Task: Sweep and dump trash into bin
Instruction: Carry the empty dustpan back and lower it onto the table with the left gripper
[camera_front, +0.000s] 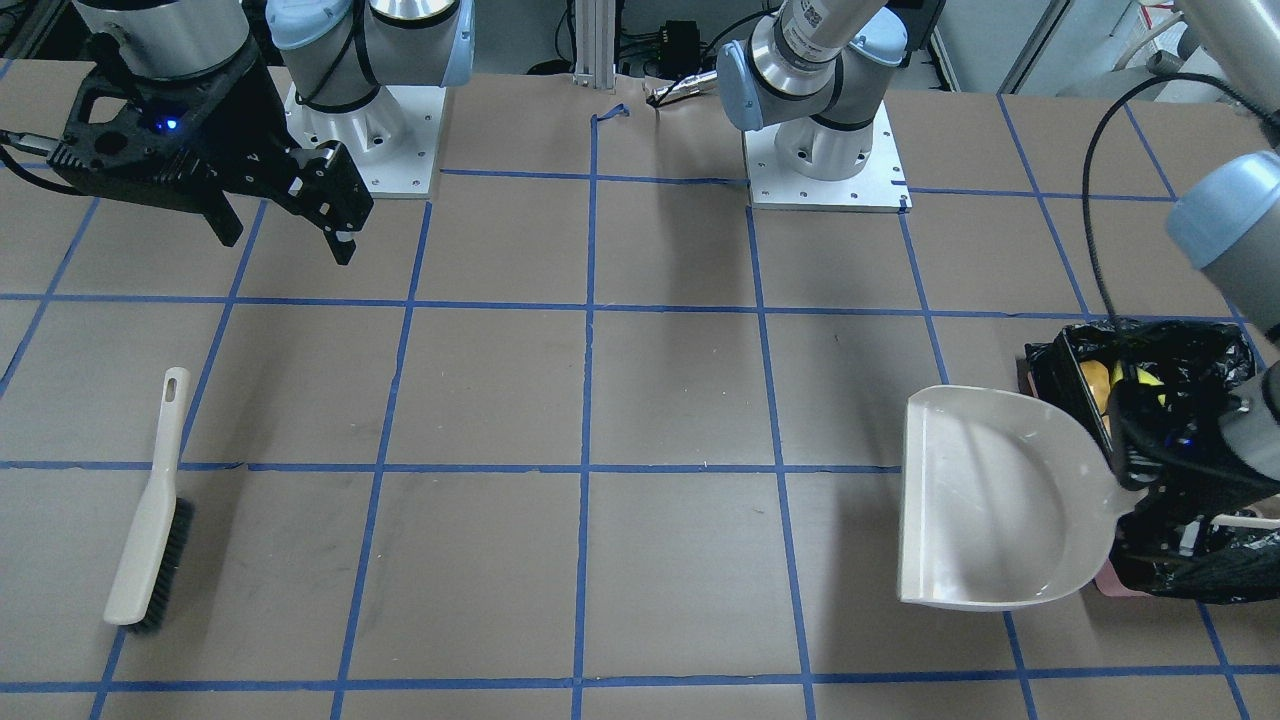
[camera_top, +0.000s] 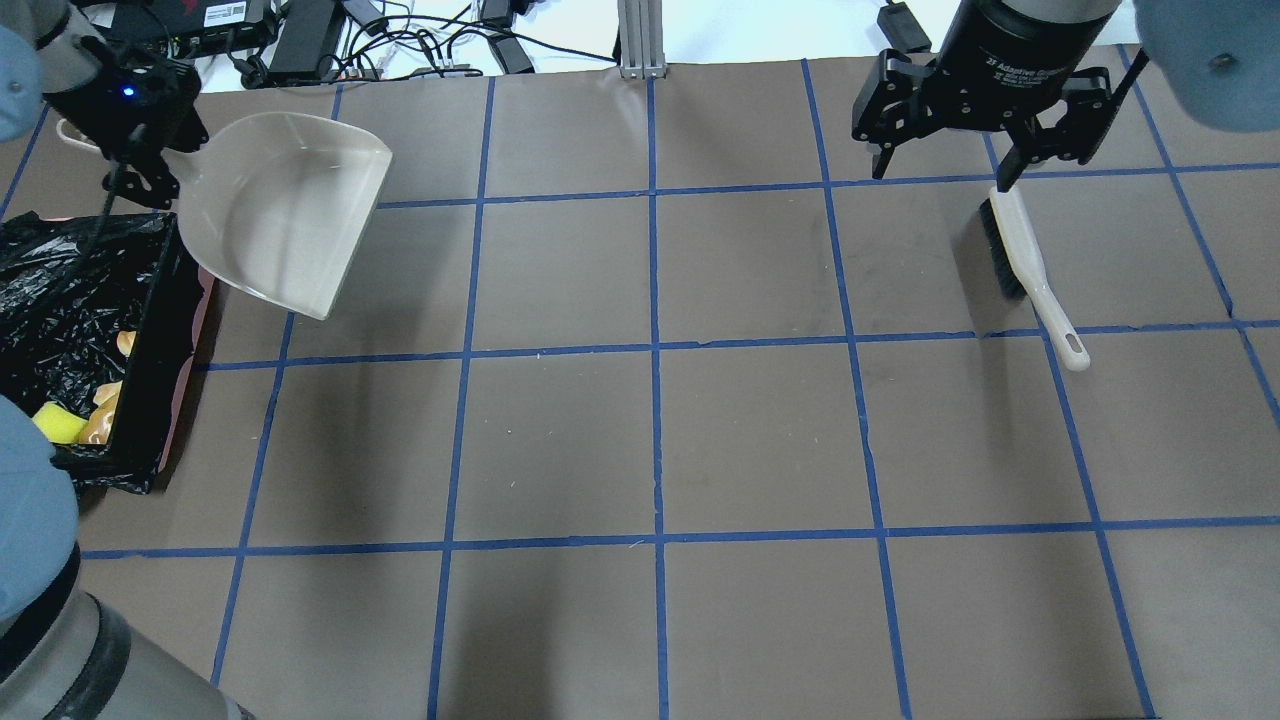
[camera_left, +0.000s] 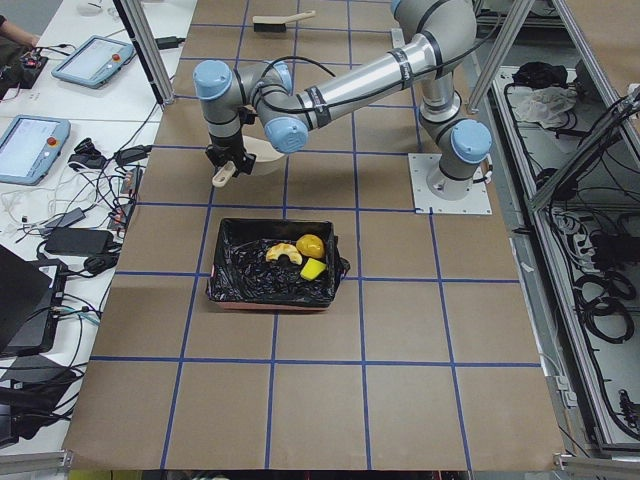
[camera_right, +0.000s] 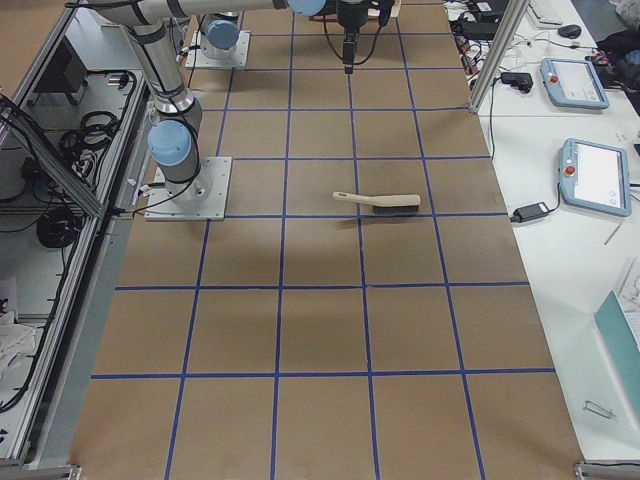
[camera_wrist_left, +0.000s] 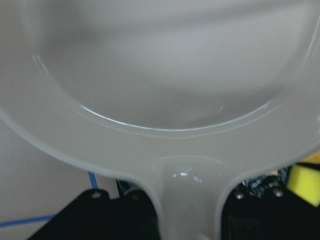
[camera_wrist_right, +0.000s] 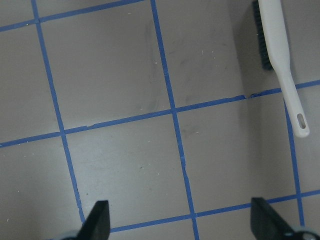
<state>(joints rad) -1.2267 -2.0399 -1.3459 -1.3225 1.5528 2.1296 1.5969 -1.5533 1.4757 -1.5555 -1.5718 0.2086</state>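
Trash status: the golden-brown potato-like lump (camera_left: 310, 244), pale cream curved ring slice (camera_left: 283, 252) and bright yellow wedge block (camera_left: 313, 268) all lie inside the rectangular bin (camera_left: 240, 275) lined with glossy crinkled black plastic.

The left gripper (camera_top: 145, 170) is clenched on the handle of the cream plastic dustpan (camera_top: 285, 210). The pan is empty, just beside the bin, mouth facing away from it.

Judged step: park the dustpan. Lower it level, keep the handle end off the bin's bag, and release only once it rests on the brown table (camera_top: 750, 430).

The right gripper (camera_top: 940, 168) hangs released, jaws spread, well apart from the bin. It is high over bare table, to one side of the cream-handled black-bristle brush (camera_top: 1030, 265), which lies flat.

A black cable (camera_front: 1093, 230) runs along the left arm, well above the bin's rim.
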